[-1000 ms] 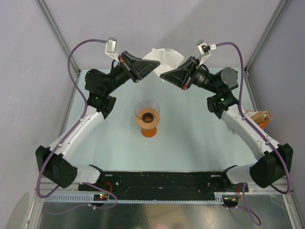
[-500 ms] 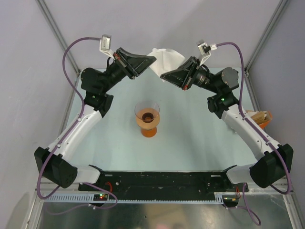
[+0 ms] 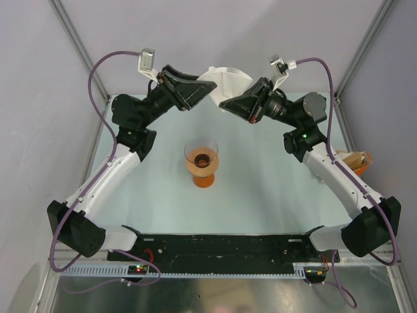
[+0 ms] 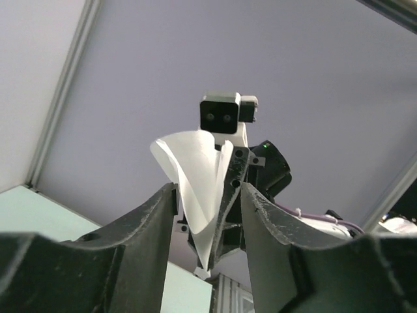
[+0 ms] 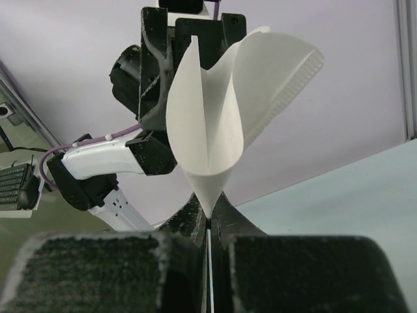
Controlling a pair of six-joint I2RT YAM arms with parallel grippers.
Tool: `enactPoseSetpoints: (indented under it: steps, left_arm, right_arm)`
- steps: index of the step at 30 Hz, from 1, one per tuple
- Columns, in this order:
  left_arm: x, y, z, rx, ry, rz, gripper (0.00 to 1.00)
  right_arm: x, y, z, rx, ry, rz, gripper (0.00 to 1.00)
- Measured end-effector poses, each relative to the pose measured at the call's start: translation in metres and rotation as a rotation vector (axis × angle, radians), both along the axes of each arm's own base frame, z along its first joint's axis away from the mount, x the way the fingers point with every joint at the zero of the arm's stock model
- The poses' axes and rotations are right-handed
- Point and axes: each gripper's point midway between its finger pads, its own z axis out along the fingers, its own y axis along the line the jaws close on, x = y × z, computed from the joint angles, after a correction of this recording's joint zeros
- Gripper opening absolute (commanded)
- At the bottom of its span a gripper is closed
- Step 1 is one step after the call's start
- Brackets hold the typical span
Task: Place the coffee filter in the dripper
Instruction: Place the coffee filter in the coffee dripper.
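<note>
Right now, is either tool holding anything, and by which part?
The right tool pinches the coffee filter by its pointed tip; the left tool is open, gripping nothing.

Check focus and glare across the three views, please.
Top external: even soft light, no glare, dripper sharp. Left wrist: left gripper blurred in the foreground, coffee filter beyond it fairly sharp. Right wrist: right gripper blurred up close, filter's crimped edge crisp.

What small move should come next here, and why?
Probably ease the left tool forward and close it on the wall of the coffee filter. The right tool pinches the filter's tip, the end that must enter the dripper first, and the left tool's open fingers frame the cone.
</note>
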Motion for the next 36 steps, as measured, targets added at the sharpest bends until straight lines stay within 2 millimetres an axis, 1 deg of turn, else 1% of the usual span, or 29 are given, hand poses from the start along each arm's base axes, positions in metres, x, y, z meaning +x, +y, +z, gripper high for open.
enactPoseSetpoints:
  steps: [2, 4, 5, 6, 7, 8, 10, 11, 12, 13, 14, 16, 19, 20, 21, 24, 26, 27, 28, 29, 30, 31, 32, 34, 35, 36]
  left_arm:
    - [-0.005, -0.005, -0.002, 0.005, -0.002, -0.022, 0.46]
    - [-0.010, -0.009, -0.004, 0.012, -0.002, -0.042, 0.28]
    - [-0.012, -0.011, -0.006, 0.016, -0.002, -0.052, 0.16]
    - [-0.013, -0.013, -0.006, 0.017, -0.004, -0.058, 0.08]
    - [-0.015, -0.014, -0.007, 0.020, -0.007, -0.064, 0.04]
    - [-0.016, -0.014, -0.007, 0.023, -0.014, -0.067, 0.02]
    - [-0.017, -0.015, -0.007, 0.025, -0.024, -0.071, 0.01]
    - [-0.018, -0.015, -0.007, 0.026, -0.027, -0.071, 0.01]
    - [-0.018, -0.015, -0.007, 0.026, -0.029, -0.070, 0.00]
    - [-0.018, -0.015, -0.007, 0.026, -0.030, -0.070, 0.00]
    - [-0.018, -0.015, -0.007, 0.027, -0.031, -0.071, 0.00]
    - [-0.018, -0.015, -0.008, 0.027, -0.029, -0.071, 0.00]
    - [-0.017, -0.015, -0.010, 0.029, -0.026, -0.071, 0.00]
    - [-0.016, -0.015, -0.011, 0.030, -0.023, -0.071, 0.00]
    - [-0.016, -0.015, -0.012, 0.031, -0.022, -0.070, 0.00]
    - [-0.015, -0.014, -0.012, 0.030, -0.021, -0.065, 0.00]
    - [-0.014, -0.013, -0.012, 0.029, -0.023, -0.063, 0.00]
    - [-0.014, -0.013, -0.012, 0.029, -0.023, -0.063, 0.00]
    - [-0.014, -0.013, -0.012, 0.030, -0.023, -0.064, 0.00]
    - [-0.014, -0.013, -0.012, 0.030, -0.024, -0.063, 0.00]
    - [-0.014, -0.013, -0.012, 0.030, -0.024, -0.062, 0.00]
    - [-0.014, -0.013, -0.012, 0.030, -0.024, -0.062, 0.00]
    - [-0.013, -0.013, -0.012, 0.031, -0.023, -0.061, 0.00]
    - [-0.013, -0.012, -0.013, 0.032, -0.022, -0.060, 0.00]
    - [-0.013, -0.012, -0.013, 0.032, -0.022, -0.060, 0.00]
    - [-0.013, -0.012, -0.014, 0.032, -0.021, -0.060, 0.00]
  right_arm:
    - [-0.001, 0.000, 0.001, 0.002, -0.005, 0.002, 0.00]
    - [-0.002, 0.001, 0.001, 0.002, -0.009, 0.006, 0.00]
    - [-0.002, 0.001, 0.001, 0.001, -0.009, 0.007, 0.00]
    - [-0.003, 0.001, 0.001, 0.001, -0.010, 0.008, 0.01]
    - [-0.003, 0.001, 0.001, -0.001, -0.011, 0.010, 0.05]
    - [-0.003, 0.001, 0.000, -0.002, -0.013, 0.011, 0.16]
    - [-0.003, 0.001, 0.000, -0.004, -0.015, 0.012, 0.35]
    - [-0.003, 0.001, 0.000, -0.004, -0.016, 0.009, 0.41]
    - [-0.002, 0.000, 0.000, -0.005, -0.017, 0.006, 0.44]
    - [-0.001, -0.001, 0.000, -0.005, -0.020, 0.002, 0.45]
    - [0.001, -0.002, 0.001, -0.004, -0.021, -0.004, 0.41]
    - [0.003, -0.006, 0.005, 0.000, -0.032, -0.018, 0.31]
    - [0.006, -0.011, 0.015, 0.011, -0.056, -0.036, 0.08]
    - [0.006, -0.012, 0.018, 0.014, -0.065, -0.039, 0.04]
    - [0.005, -0.013, 0.021, 0.017, -0.074, -0.042, 0.02]
    - [0.004, -0.015, 0.024, 0.019, -0.085, -0.043, 0.00]
    - [0.004, -0.016, 0.024, 0.018, -0.085, -0.044, 0.23]
    - [0.004, -0.016, 0.024, 0.018, -0.081, -0.045, 0.31]
    - [0.005, -0.016, 0.024, 0.017, -0.080, -0.047, 0.35]
    - [0.006, -0.018, 0.024, 0.017, -0.081, -0.052, 0.30]
    - [0.007, -0.019, 0.025, 0.018, -0.082, -0.057, 0.22]
    - [0.008, -0.020, 0.025, 0.018, -0.085, -0.062, 0.11]
    - [0.009, -0.022, 0.026, 0.019, -0.085, -0.066, 0.05]
    - [0.010, -0.024, 0.026, 0.018, -0.089, -0.074, 0.01]
    - [0.011, -0.025, 0.027, 0.019, -0.088, -0.077, 0.01]
    - [0.011, -0.026, 0.027, 0.018, -0.087, -0.078, 0.03]
